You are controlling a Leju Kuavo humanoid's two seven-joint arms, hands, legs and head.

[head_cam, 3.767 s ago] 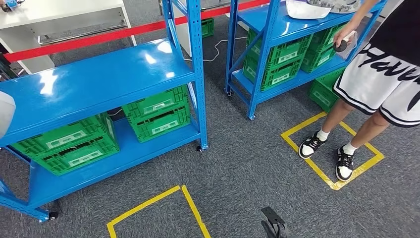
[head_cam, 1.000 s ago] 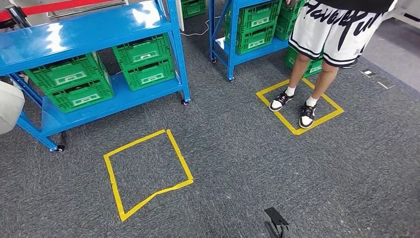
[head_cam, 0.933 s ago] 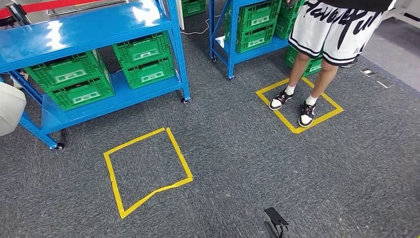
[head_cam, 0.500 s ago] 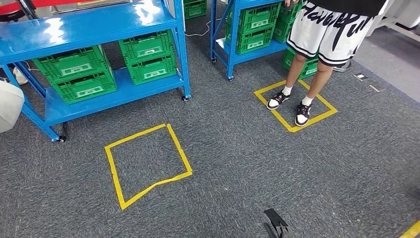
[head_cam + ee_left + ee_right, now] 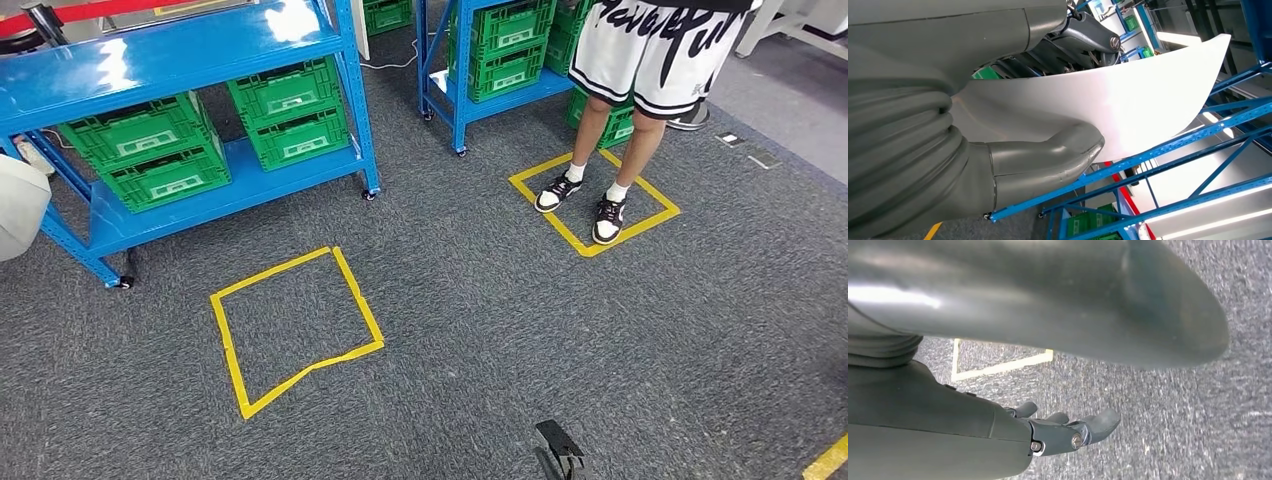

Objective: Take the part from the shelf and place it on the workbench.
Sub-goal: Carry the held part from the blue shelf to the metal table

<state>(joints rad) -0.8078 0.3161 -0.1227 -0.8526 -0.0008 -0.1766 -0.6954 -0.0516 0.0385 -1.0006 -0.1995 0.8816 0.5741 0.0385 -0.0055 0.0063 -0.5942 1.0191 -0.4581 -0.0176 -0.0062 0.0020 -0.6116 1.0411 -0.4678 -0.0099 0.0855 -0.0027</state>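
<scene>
While our left hand [image 5: 1013,165] holds the curved white plastic part [image 5: 1108,95], thumb beneath and dark fingers [image 5: 1083,37] above it, our right hand [image 5: 1058,432] hangs empty. Its fingers [image 5: 1100,422] are loosely apart over grey carpet [image 5: 1168,420].

Green crates [image 5: 288,108] on lower tier; person [image 5: 640,70] standing inside yellow tape square [image 5: 594,205]; second tape square [image 5: 294,327] on grey carpet [image 5: 520,330].

I see a shelf [image 5: 180,120] ahead on my left with crates [image 5: 165,155] on its lower level, a second shelf [image 5: 480,60] to its right, a person [image 5: 640,90] standing in a taped square [image 5: 595,205], possibly touching that shelf.
</scene>
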